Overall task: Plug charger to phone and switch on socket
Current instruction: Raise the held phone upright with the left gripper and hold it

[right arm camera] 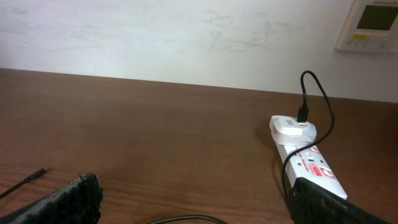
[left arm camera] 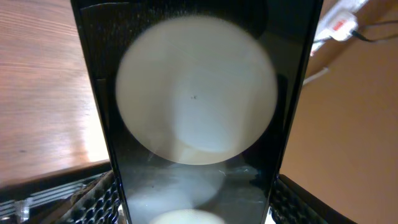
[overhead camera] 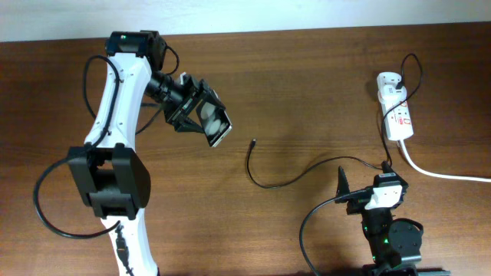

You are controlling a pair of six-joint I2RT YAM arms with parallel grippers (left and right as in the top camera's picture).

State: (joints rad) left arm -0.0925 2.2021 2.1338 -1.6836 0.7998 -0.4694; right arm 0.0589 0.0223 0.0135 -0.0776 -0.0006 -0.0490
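Left hand (overhead camera: 201, 115): pinching the phone (overhead camera: 215, 126) across its long edges, clear of the desk (overhead camera: 307, 69) and tilted. In the left wrist view the glossy face fills the frame with a big round reflection. Ribbed fingers (left arm camera: 93, 198) show on either side at the bottom.

Right hand (right arm camera: 199, 208): spread wide, nothing between the fingers (right arm camera: 71, 200), well above the desk's near right part.

Charger (overhead camera: 284, 182): thin black cable loose on the desk. Its plug tip lies bare mid-desk, well apart from the phone. The cable passes the right hand and rises to the white adapter (overhead camera: 389, 80).

Socket (overhead camera: 400, 120): far right, adapter seated at its far end, thick white cord (overhead camera: 439, 175) trailing off right. Switch position: cannot tell.
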